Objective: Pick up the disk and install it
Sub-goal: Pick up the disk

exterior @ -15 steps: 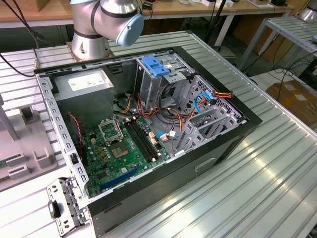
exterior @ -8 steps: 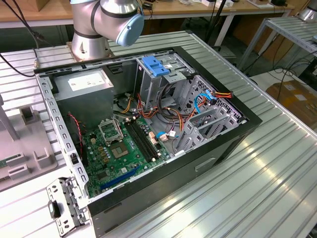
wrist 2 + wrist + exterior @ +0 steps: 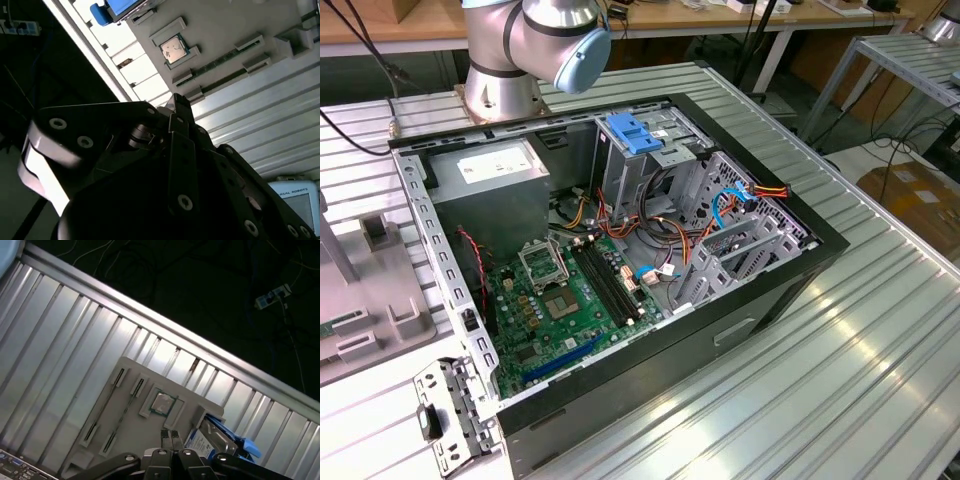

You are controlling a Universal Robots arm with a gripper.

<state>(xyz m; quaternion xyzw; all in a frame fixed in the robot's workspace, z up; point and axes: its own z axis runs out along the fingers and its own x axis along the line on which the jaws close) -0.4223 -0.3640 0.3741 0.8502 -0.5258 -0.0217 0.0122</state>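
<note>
Gripper (image 3: 170, 434) pointed at the grey tray (image 3: 127, 425), fingers pressed together on nothing, disk (image 3: 210, 440) at the tray's edge, processor chip (image 3: 162, 402) seated in the tray

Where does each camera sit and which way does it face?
Exterior view: above the table, looking down into the open computer case; the arm's base shows.
First wrist view: on the arm, looking down past the gripper at the grey tray.
Second wrist view: on the arm, behind the gripper.
Both wrist views share the grey tray, processor chip and disk.
</note>
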